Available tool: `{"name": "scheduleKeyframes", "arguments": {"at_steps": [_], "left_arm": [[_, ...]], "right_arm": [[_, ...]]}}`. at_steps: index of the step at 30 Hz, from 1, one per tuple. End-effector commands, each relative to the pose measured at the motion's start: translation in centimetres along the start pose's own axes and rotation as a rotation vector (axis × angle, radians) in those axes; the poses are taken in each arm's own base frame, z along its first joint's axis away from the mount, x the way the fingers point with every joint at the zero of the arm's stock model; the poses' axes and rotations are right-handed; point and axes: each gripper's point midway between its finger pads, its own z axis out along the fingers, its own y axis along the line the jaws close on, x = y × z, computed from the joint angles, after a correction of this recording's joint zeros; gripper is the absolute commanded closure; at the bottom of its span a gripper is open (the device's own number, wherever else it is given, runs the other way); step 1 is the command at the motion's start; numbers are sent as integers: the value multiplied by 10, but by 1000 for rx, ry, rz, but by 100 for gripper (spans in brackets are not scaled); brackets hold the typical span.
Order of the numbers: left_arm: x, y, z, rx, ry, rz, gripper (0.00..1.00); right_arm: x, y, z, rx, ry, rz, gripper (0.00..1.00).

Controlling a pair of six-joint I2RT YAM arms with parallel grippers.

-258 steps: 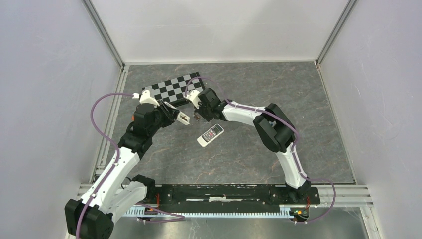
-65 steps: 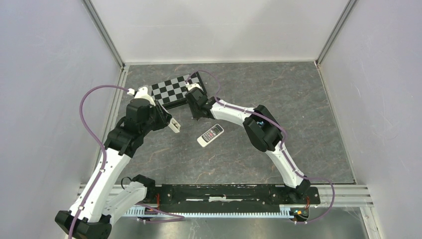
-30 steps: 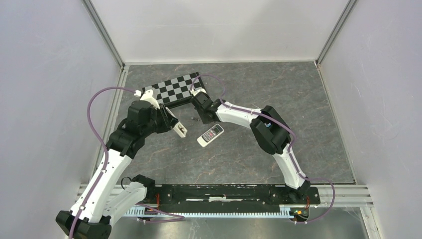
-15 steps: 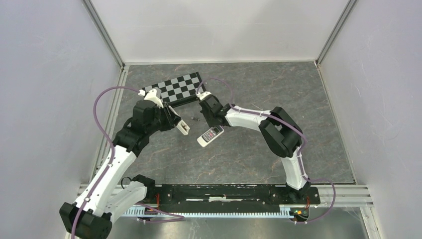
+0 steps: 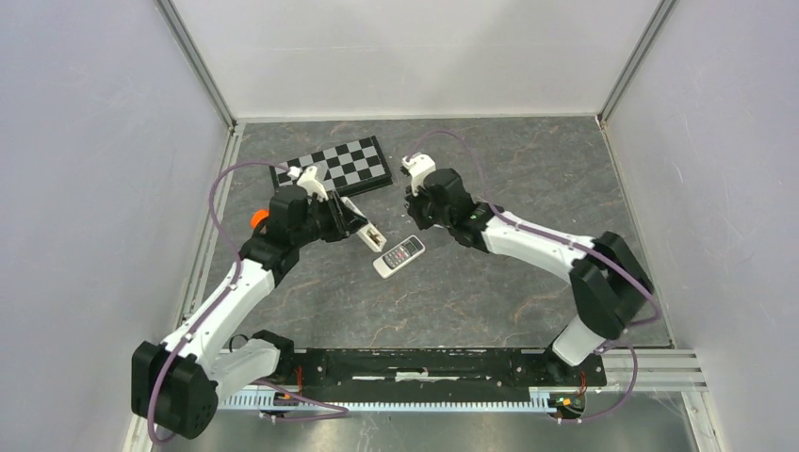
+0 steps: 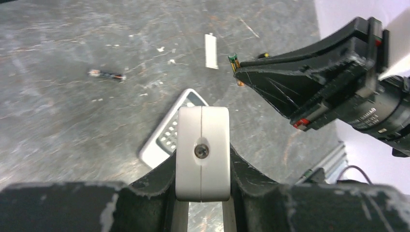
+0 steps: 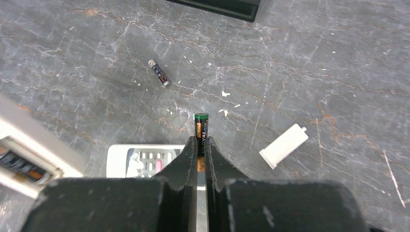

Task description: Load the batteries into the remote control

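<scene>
Left gripper (image 6: 202, 169) was clamped on the end of the white remote control (image 6: 202, 140), held off the table (image 7: 314, 72). Right gripper (image 7: 200, 145) pinched one battery (image 7: 201, 124) nearby. Second battery (image 7: 159, 73) lay loose on the table, with battery cover (image 7: 284, 145) and another white remote (image 7: 140, 159).

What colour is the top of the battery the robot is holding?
Green, on the battery; clearest in the right wrist view.
</scene>
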Motion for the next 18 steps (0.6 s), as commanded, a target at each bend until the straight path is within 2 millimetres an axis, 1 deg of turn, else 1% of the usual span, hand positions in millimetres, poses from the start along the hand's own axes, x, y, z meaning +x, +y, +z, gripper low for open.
{"name": "scheduleKeyframes", "arguments": {"at_steps": [1, 3, 4, 6, 9, 14, 18], "left_arm": [[-5, -44, 10, 255, 10, -31, 98], [-1, -53, 12, 321, 35, -19, 98], [-3, -56, 12, 337, 32, -18, 98], [-2, -60, 14, 364, 39, -15, 98], [2, -70, 14, 431, 76, -8, 98], [11, -76, 21, 478, 142, -72, 98], [14, -80, 26, 499, 194, -144, 98]], "right_arm": [[-17, 8, -35, -79, -100, -26, 93], [-18, 9, -54, -97, -127, -31, 94], [-21, 13, -66, -125, -159, -31, 94], [-21, 17, -86, -160, -200, -31, 94], [-20, 24, -106, -210, -230, -42, 94], [-15, 31, -123, -264, -249, -47, 94], [-14, 40, -124, -310, -256, -35, 94]]}}
